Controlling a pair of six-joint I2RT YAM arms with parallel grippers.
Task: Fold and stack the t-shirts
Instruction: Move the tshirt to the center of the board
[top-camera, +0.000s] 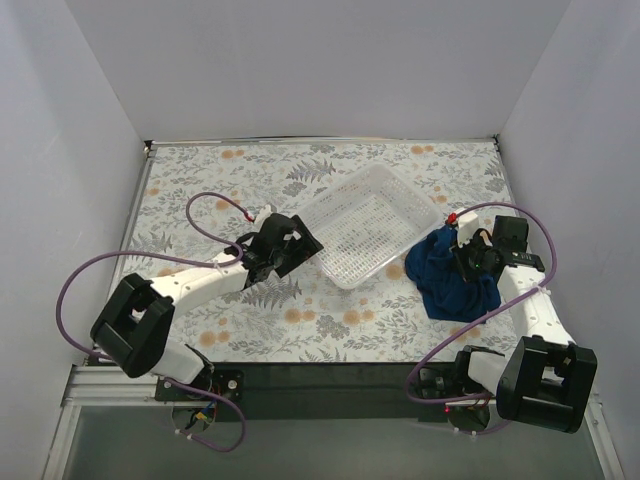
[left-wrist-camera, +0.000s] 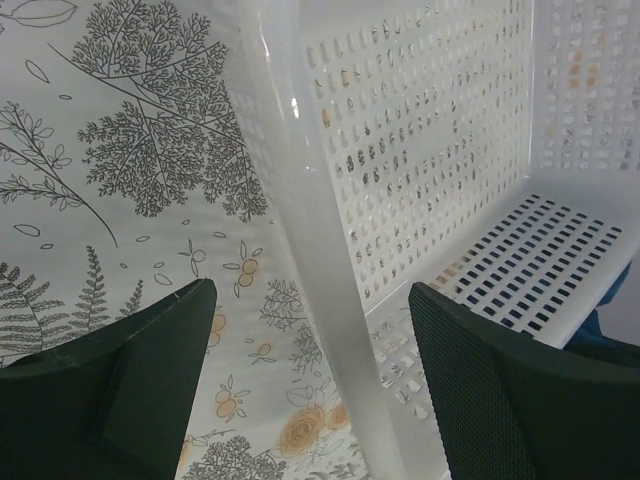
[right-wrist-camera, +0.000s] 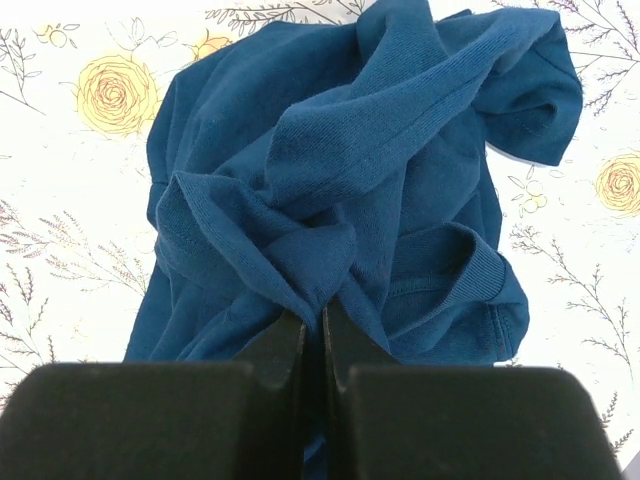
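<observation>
A crumpled dark blue t-shirt (top-camera: 447, 277) lies bunched on the floral tablecloth at the right, just beside the basket. My right gripper (top-camera: 468, 258) is shut on a fold of the blue t-shirt (right-wrist-camera: 330, 190), with the cloth pinched between its fingertips (right-wrist-camera: 322, 315). My left gripper (top-camera: 298, 243) is open at the left rim of the white perforated basket (top-camera: 368, 225); in the left wrist view its jaws straddle the basket wall (left-wrist-camera: 330, 300), one finger (left-wrist-camera: 150, 340) outside and the other finger (left-wrist-camera: 500, 380) inside.
The white basket (left-wrist-camera: 480, 130) stands tilted in the middle of the table and holds nothing that I can see. White walls close the table at the back and both sides. Purple cables loop beside each arm.
</observation>
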